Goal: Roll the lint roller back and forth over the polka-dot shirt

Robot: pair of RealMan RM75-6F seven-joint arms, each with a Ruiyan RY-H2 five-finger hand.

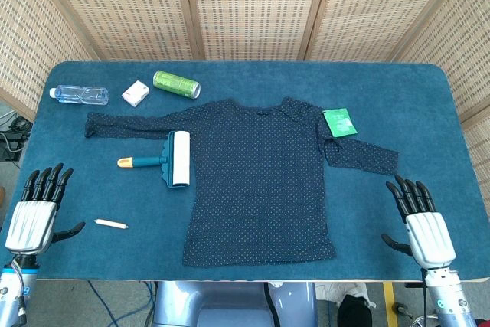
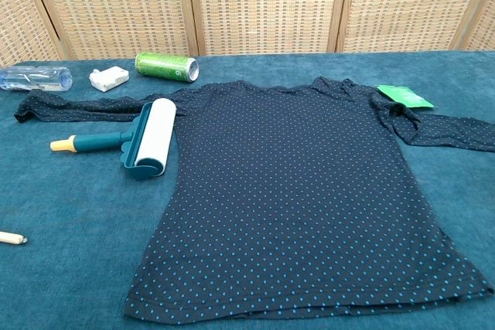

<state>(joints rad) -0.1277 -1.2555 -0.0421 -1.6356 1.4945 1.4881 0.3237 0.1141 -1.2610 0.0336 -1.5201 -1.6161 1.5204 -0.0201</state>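
The left hand [image 1: 32, 216] and the right hand [image 1: 425, 223] are hovering nearest the camera at the table's near edge, at seven and five o'clock of the scene, both held palm-down above the table top with fingers spread apart and holding nothing; only the head view is showing them.

Going left to right: a small pale wooden stick [image 1: 111, 223] is lying just off the left hand; the lint roller [image 1: 170, 160], with its white paper drum, teal frame and yellow-tipped handle, is resting beside the shirt's left edge, at nine o'clock of the shirt, its drum running alongside the side of the body and its handle pointing toward nine o'clock. The dark navy long-sleeved polka-dot shirt [image 1: 260, 181] is lying flat in the middle, sleeves stretched outward, the right sleeve folded back.

By the look of it, no step is under way yet; the roller is lying untouched. The next move is calling for the left hand to reach toward one o'clock, close around the handle, and bring the drum onto the cloth.
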